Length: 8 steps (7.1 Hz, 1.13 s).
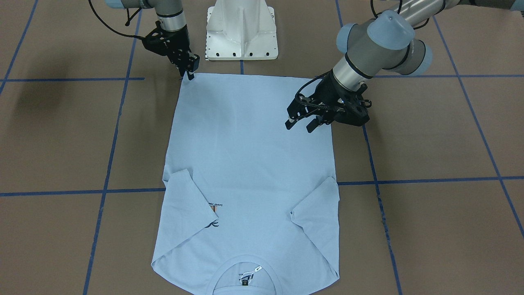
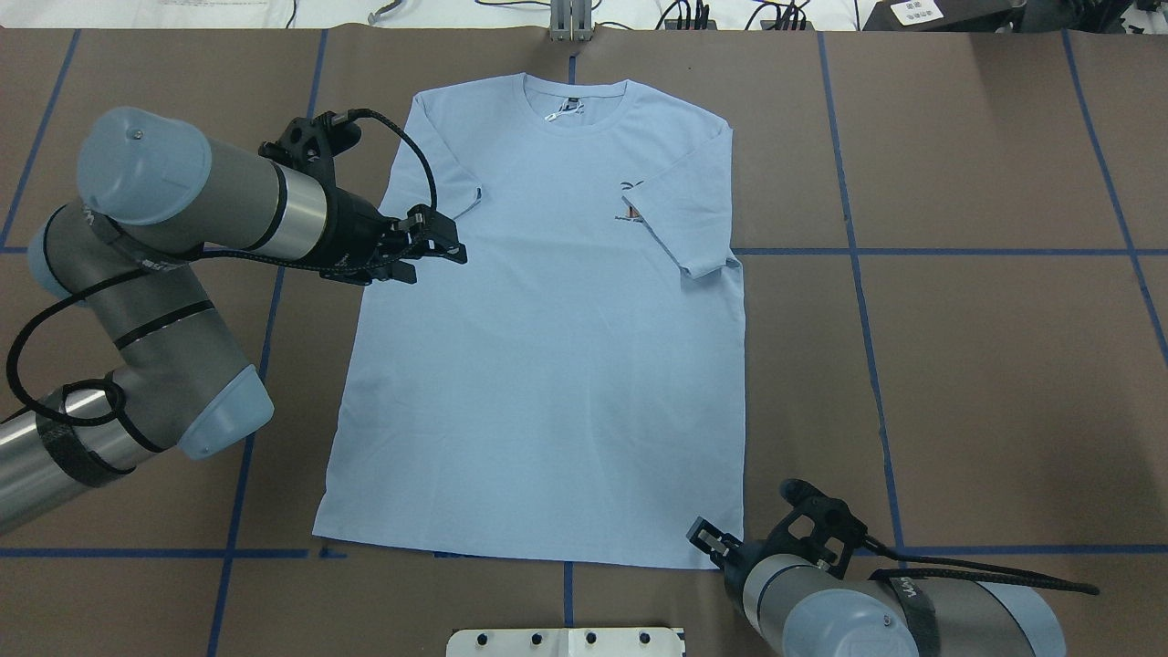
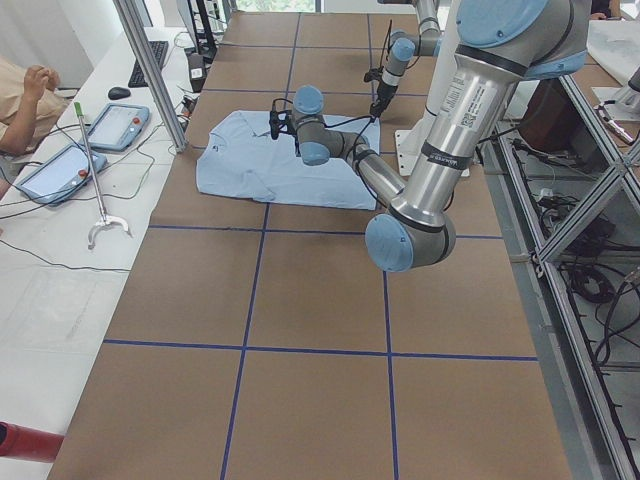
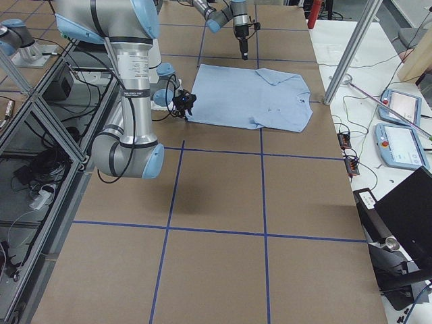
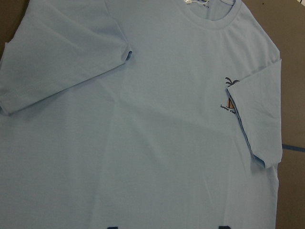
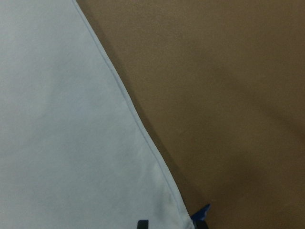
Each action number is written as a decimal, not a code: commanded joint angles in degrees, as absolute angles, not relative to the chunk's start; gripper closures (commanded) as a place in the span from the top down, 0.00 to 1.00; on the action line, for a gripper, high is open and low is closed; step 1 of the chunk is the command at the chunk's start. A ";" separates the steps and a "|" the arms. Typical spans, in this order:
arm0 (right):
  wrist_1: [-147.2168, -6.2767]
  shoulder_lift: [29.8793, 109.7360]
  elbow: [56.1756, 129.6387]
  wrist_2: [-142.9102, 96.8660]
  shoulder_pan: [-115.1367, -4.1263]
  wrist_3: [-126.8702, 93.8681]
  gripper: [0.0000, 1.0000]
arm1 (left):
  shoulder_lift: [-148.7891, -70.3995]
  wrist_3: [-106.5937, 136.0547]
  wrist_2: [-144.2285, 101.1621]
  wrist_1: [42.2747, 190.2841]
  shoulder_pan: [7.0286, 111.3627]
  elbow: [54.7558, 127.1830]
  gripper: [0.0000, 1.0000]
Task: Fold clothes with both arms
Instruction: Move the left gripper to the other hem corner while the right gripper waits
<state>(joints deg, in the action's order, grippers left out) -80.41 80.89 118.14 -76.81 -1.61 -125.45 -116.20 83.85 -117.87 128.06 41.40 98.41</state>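
The light blue T-shirt (image 1: 245, 155) lies flat on the brown table, collar away from the robot, both sleeves folded inward. It also shows in the overhead view (image 2: 547, 365) and the left wrist view (image 5: 152, 143). The chest print (image 2: 630, 205) is partly covered by a sleeve. The neck label (image 2: 571, 104) shows inside the collar. My left gripper (image 1: 300, 123) is open and empty, held above the shirt's side edge below the sleeve; it also shows overhead (image 2: 436, 255). My right gripper (image 1: 190, 75) is at the hem corner nearest the robot, its fingers part open and closing on the cloth; the corner lies flat (image 6: 181, 214).
The white pedestal base (image 1: 241, 37) stands just behind the hem. Blue tape lines (image 1: 409, 180) cross the brown table. In the exterior left view a metal post (image 3: 150, 70), tablets (image 3: 115, 125) and a seated person (image 3: 25, 100) are past the table's far edge.
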 commanded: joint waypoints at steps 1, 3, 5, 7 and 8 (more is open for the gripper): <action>-80.42 81.12 118.56 -76.99 -1.67 -125.33 0.00 | -116.10 84.02 -117.95 128.06 41.40 98.44 0.76; -80.51 81.12 120.05 -77.17 -1.15 -124.98 0.00 | -111.49 90.65 -117.69 127.79 39.57 102.27 0.76; -80.77 84.61 124.43 -77.52 -1.23 -124.63 0.00 | -107.44 93.60 -104.84 117.17 30.47 110.24 0.76; -80.77 85.95 126.28 -78.48 -1.32 -124.28 0.00 | -102.96 97.00 -92.70 105.31 21.06 117.49 0.75; -80.86 86.83 126.82 -78.49 -1.32 -124.28 0.00 | -100.48 98.95 -90.03 105.29 18.66 117.60 0.74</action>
<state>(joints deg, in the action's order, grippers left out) -80.79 85.82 125.81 -78.18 -1.30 -124.35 -103.83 96.42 -95.07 107.42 22.80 116.03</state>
